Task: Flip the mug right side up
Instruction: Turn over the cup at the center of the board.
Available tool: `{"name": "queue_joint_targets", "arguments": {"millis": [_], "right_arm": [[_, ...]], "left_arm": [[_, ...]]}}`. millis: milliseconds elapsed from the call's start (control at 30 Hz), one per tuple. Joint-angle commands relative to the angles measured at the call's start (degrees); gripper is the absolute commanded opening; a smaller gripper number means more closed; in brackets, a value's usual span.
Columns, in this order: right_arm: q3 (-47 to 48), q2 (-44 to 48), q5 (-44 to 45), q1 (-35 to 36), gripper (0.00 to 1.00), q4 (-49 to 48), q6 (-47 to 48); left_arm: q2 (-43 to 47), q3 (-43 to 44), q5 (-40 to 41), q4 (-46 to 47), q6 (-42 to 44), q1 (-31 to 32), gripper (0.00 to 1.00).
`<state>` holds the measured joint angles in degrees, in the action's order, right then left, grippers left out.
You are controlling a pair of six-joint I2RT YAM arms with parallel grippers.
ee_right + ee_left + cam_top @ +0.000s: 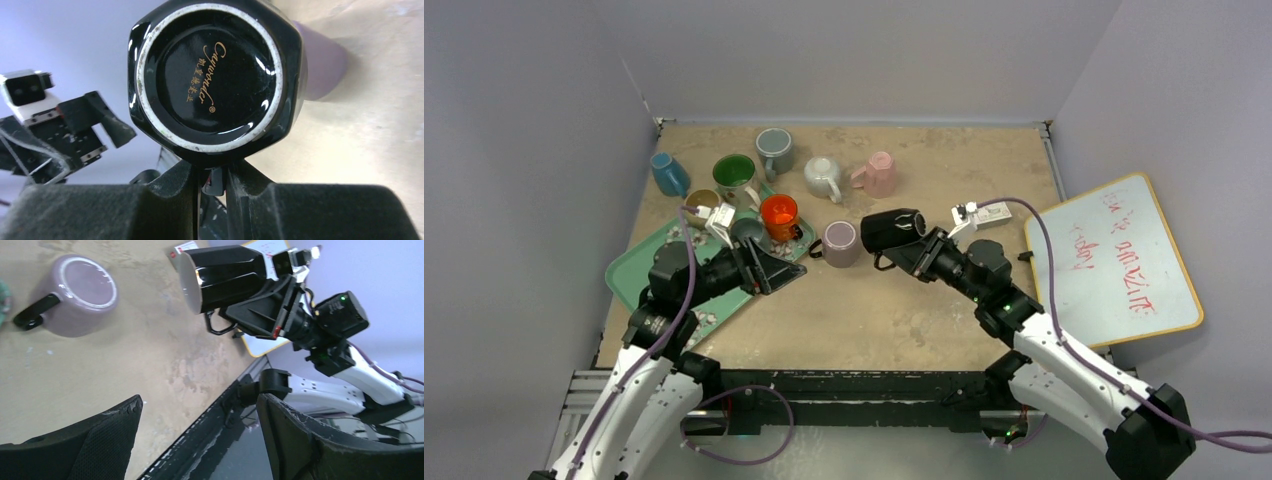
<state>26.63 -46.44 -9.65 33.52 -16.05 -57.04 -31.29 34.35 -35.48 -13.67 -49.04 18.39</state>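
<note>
Aloft, glossy black ceramic mug [889, 230] lay on its side, clear of tan table [874, 320], just beyond right gripper [904, 256] fingertips. Right fingers [170, 195] nearly closed, pinching mug's handle between them; gold-lettered base faced wrist camera. Mug's mouth pointed toward left gripper [774, 272]. Left fingers [110, 435] spread wide, nothing between them, well apart from mug. Mauve mug with dark handle [839, 243] sat on table between both grippers.
</note>
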Motion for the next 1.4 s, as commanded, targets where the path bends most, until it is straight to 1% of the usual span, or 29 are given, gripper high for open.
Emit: {"name": "queue_joint_targets", "arguments": {"millis": [0,67,167,233,367,533,833,900,967,1000,1133,1200,1367], "right_arm": [[0.91,-0.73,-4.28,2.44,0.0,-18.5,-5.39],[1.44,-1.68,-4.25,3.62,0.0,-21.65,-6.36],[2.78,-3.77,-2.36,8.16,0.0,-24.64,-6.19],[3.67,-5.61,-1.52,11.06,0.0,-27.24,-6.08],[5.32,-9.72,-1.33,14.68,0.0,-33.3,-7.45],[7.73,-12.58,0.08,16.98,0.0,-35.75,-7.4],[11.0,-15.73,0.68,18.36,0.0,-38.61,-8.25],[11.68,-16.75,0.76,18.66,0.0,-39.27,-8.32],[12.06,-17.82,0.92,19.11,0.0,-40.69,-8.67],[12.31,-18.67,0.86,19.27,0.0,-41.41,-9.01],[13.16,-20.88,0.69,20.09,0.0,-44.1,-9.81],[13.59,-21.54,0.69,20.51,0.0,-44.66,-9.96],[14.47,-22.24,0.77,21.24,0.0,-44.47,-9.85]], "left_arm": [[-1.1,-2.4,-6.4,11.94,-6.5,-0.02,0.83],[-1.75,-4.54,-7.88,18.07,-9.69,-0.02,0.83],[-2.88,-8.66,-9.55,29.22,-15.79,-0.02,0.82],[-3.81,-11.0,-9.94,34.65,-18.77,-0.02,0.82],[-5.99,-14.24,-10.29,41.7,-23.39,-0.02,0.79],[-7.69,-17.2,-11.41,51.3,-28.05,-0.02,0.76],[-8.19,-17.82,-11.08,56.87,-30.85,-0.02,0.75],[-8.56,-17.82,-10.97,58.79,-31.72,-0.02,0.71],[-9.08,-17.92,-10.8,60.4,-32.47,0.06,0.63],[-9.21,-17.91,-10.6,61.1,-32.8,0.06,0.61],[-9.68,-17.99,-9.33,61.46,-33.28,0.06,0.6],[-10.06,-18.24,-8.36,63.36,-34.37,0.06,0.6],[-11.72,-17.4,-8.36,66.63,-35.58,0.06,0.55]]}}
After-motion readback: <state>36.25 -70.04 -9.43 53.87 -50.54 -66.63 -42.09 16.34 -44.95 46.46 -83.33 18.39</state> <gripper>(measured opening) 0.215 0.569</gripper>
